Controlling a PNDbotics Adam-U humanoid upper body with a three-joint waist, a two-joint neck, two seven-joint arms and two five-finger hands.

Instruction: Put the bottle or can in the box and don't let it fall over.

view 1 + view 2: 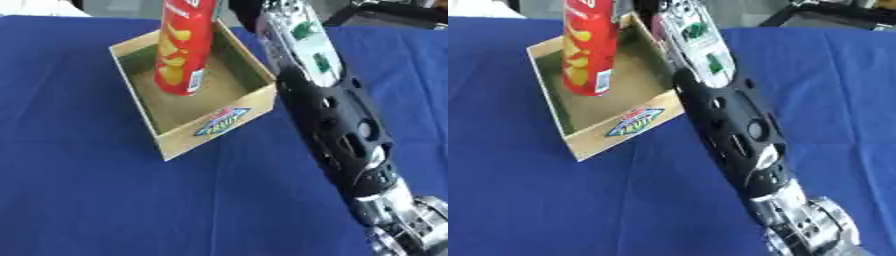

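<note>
A tall red chips can with yellow crisps printed on it is held above the open cardboard box, its base well over the box's floor near the back left. The can leans slightly, and its top is cut off by the upper edge. My right arm runs from the lower right up along the box's right wall. The right hand shows only as a dark part beside the can's upper body at the top edge. My left hand is in no view.
The box lies askew on a blue tablecloth, with a colourful label on its front wall. Black equipment stands beyond the table's far right edge. Open cloth spreads to the left of the box and in front of it.
</note>
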